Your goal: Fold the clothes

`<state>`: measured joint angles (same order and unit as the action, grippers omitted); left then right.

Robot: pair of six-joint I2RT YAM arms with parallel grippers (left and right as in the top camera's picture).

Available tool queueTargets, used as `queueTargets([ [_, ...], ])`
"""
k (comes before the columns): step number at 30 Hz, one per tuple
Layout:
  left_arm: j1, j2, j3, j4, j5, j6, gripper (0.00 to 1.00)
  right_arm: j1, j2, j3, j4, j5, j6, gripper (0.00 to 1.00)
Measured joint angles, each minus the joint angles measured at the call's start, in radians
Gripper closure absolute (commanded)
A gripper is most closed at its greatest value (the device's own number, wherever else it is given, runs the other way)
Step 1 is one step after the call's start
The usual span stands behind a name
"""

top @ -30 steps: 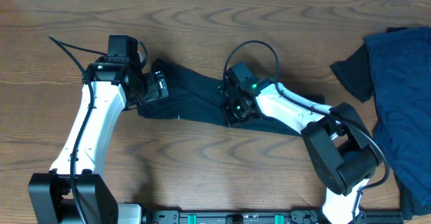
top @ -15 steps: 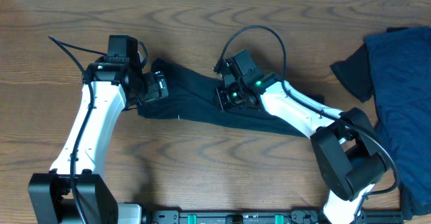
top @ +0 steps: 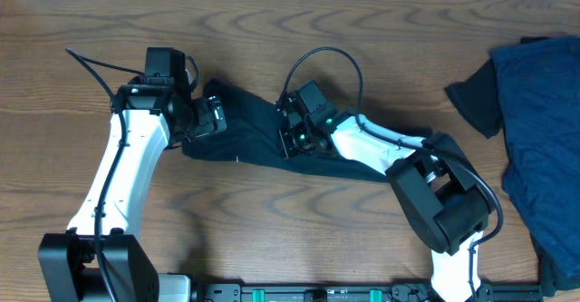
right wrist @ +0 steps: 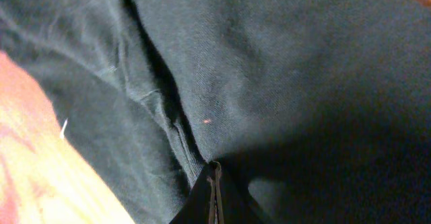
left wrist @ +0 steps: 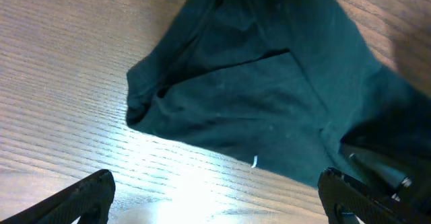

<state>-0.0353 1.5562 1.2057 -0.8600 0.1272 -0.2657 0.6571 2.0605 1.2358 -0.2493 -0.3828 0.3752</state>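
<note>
The dark T-shirt (top: 249, 141) is lying bunched in a strip on the table (top: 272, 30), not yet folded flat. The right gripper (right wrist: 213, 173) is pressing on it, shut, while the left gripper (left wrist: 215, 200) is hovering spread wide, empty. The blue garments (top: 544, 112) at the right are lying crumpled, so most of the work is likely remaining.

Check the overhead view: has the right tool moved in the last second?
Yes. The right tool, shut, has slid left along the dark T-shirt, moving farther from the blue clothes lying at the right edge of the view.
</note>
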Motion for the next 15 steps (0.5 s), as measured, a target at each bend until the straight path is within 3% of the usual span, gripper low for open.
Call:
queueTargets([
  [5, 0.000, 0.000, 0.000, 0.000, 0.000, 0.000, 0.02, 0.019, 0.000, 0.000, -0.013, -0.029, 0.000, 0.98],
  [11, 0.000, 0.000, 0.000, 0.000, 0.000, 0.000, 0.02, 0.010, -0.001, 0.003, -0.022, -0.045, -0.031, 0.82],
  [15, 0.000, 0.000, 0.000, 0.000, 0.000, 0.000, 0.02, -0.045, -0.036, 0.005, -0.073, -0.085, -0.074, 0.79],
])
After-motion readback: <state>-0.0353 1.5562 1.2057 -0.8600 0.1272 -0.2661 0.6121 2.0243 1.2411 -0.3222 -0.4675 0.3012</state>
